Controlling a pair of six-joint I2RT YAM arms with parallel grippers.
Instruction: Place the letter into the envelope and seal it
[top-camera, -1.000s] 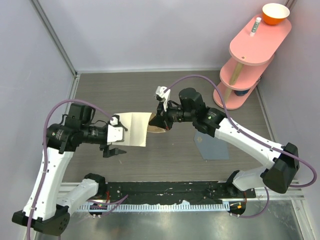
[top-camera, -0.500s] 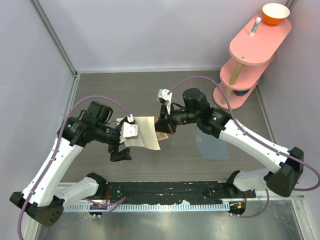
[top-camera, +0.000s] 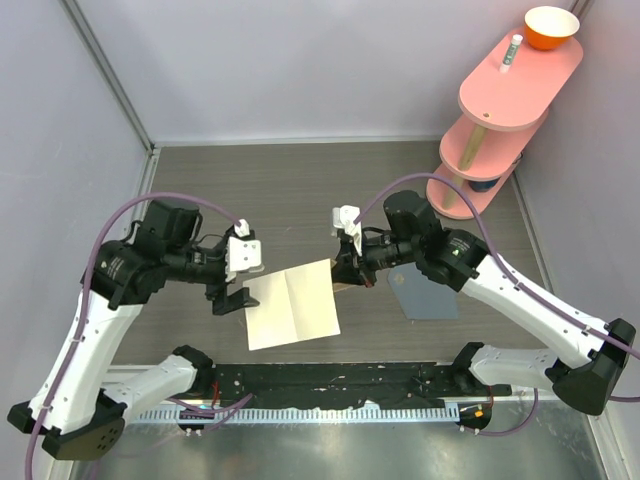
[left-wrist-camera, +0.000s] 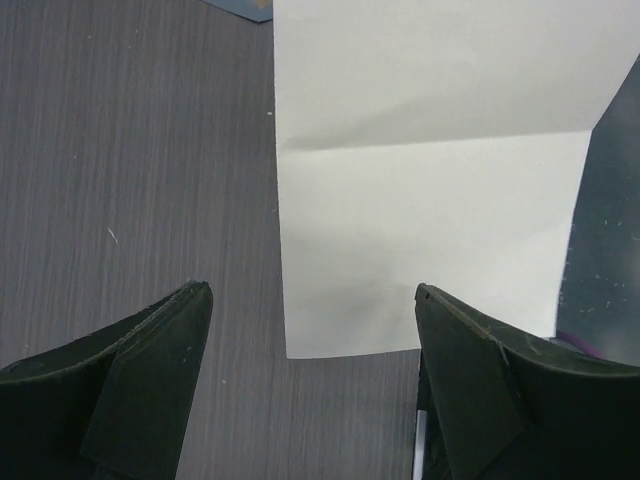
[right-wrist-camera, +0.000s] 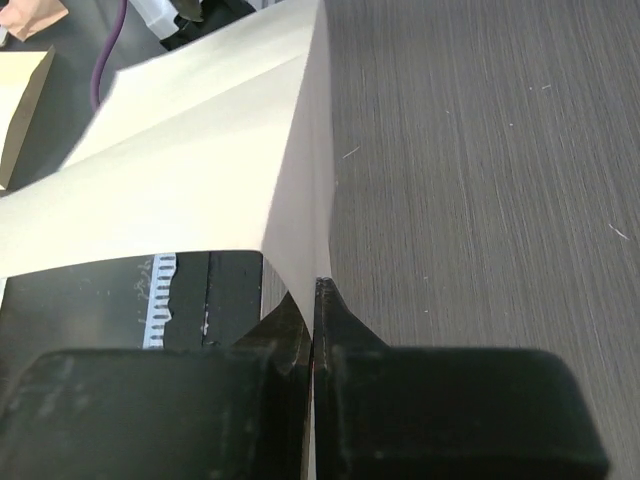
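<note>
The letter (top-camera: 292, 305) is a cream sheet with one fold crease, spread out flat toward the near edge. My right gripper (top-camera: 346, 274) is shut on its right edge; the right wrist view shows the fingers (right-wrist-camera: 335, 310) pinching the sheet (right-wrist-camera: 230, 170) at the tips (right-wrist-camera: 318, 286). My left gripper (top-camera: 232, 298) is open and empty just left of the sheet; in the left wrist view the letter (left-wrist-camera: 430, 150) lies ahead of its spread jaws (left-wrist-camera: 312, 295). The blue-grey envelope (top-camera: 425, 296) lies flat on the table under my right arm.
A pink tiered shelf (top-camera: 505, 105) stands at the back right, with an orange bowl (top-camera: 551, 27) and a small white tube (top-camera: 512, 49) on top. A black rail (top-camera: 340, 385) runs along the near edge. A tan sheet (right-wrist-camera: 20, 110) shows at the right wrist view's left edge.
My left gripper has stayed open. The right gripper has moved right and nearer with the sheet, which now spreads out flat.
</note>
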